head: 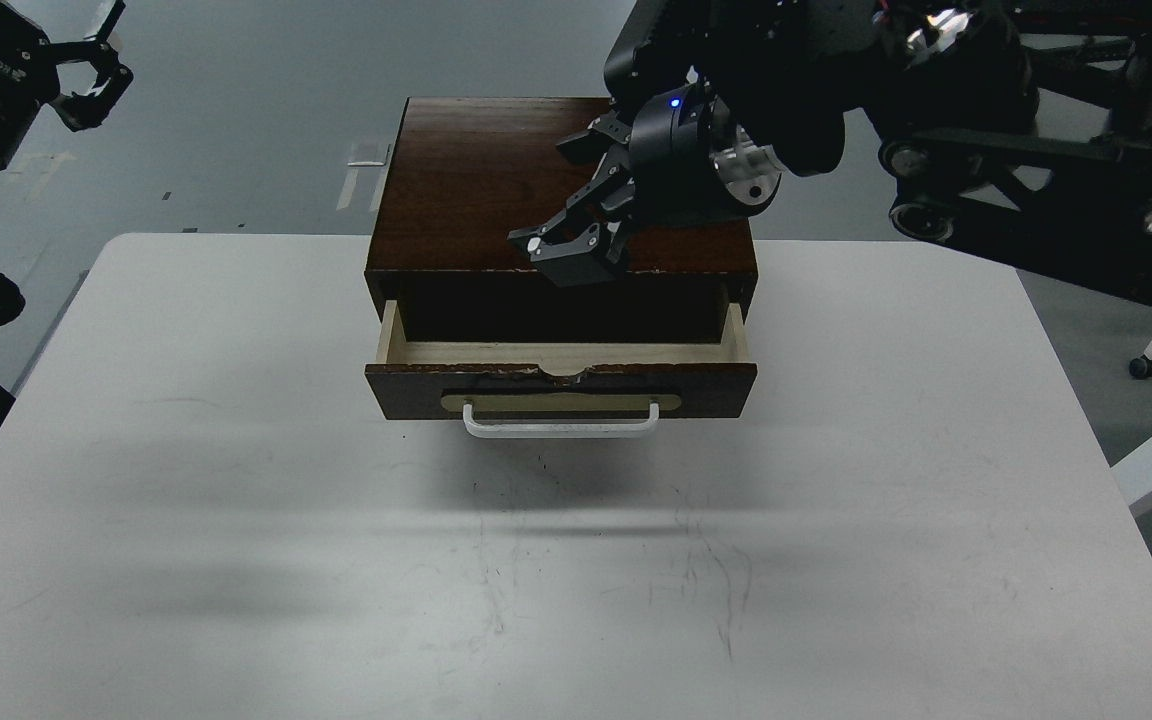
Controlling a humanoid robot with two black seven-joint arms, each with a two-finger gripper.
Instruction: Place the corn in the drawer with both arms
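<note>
While the drawer [561, 375] stands pulled partly open toward the near side of the white counter [236, 520], no corn can be found anywhere in the head view; it may lie in the dark back of the drawer, under the cabinet [476, 180] top, but this cannot be confirmed. Only a bare strip of pale wood is seen inside the drawer front, behind the chipped top edge and the white handle [561, 422].

The right gripper [566, 250] is held above the cabinet's near top edge, over the drawer opening, pointing down and to the left. Its fingers are fully open with nothing yellow between them. The left gripper [96, 75] is raised at the far left, well apart from the cabinet, its fingers spread and empty.

The placing step is judged to be finished or nearly so. Closing is judged next: the drawer front must be pushed squarely in, once the right gripper is clear.
</note>
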